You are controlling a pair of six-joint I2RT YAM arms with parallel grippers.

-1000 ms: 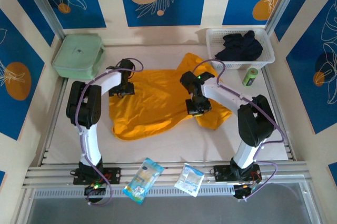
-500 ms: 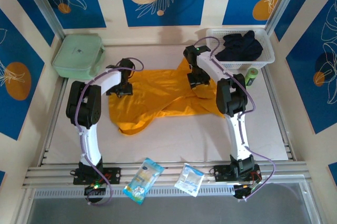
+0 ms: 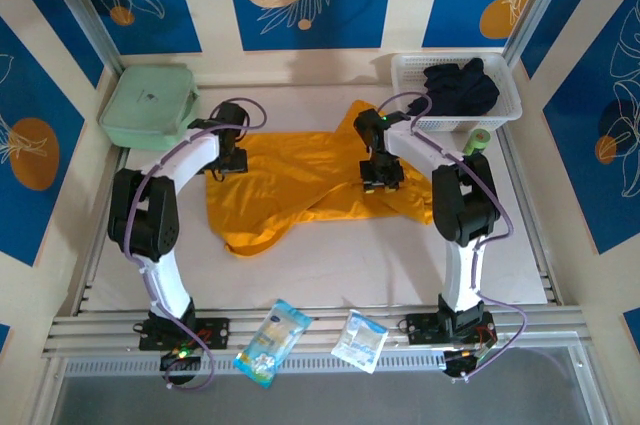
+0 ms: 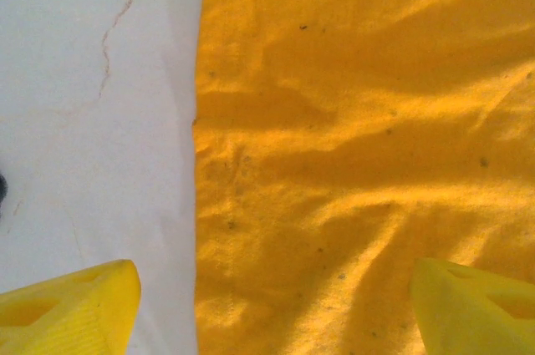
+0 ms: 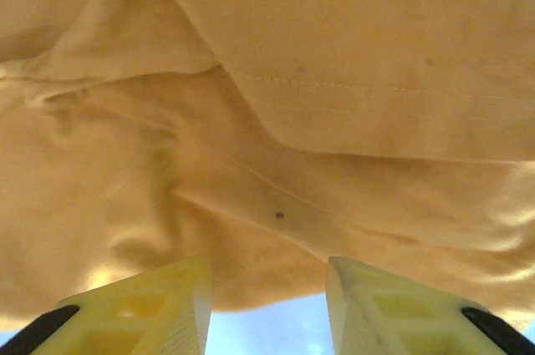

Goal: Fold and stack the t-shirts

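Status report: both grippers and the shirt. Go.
Left gripper open over left edge of orange t-shirt. Right gripper open above its rumpled right side. Shirt not yet folded. White basket stands far right, off the cloth.

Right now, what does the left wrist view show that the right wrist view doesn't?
Left wrist: the straight edge of the bright orange-yellow cloth t-shirt lying flat beside a broad stretch of white table surface, with the left tool open wide, straddling that edge. Right wrist: a stitched hem folded over another layer, with the right tool open more narrowly. Shared: the same shirt close up, nothing between either tool's yellow fingers.
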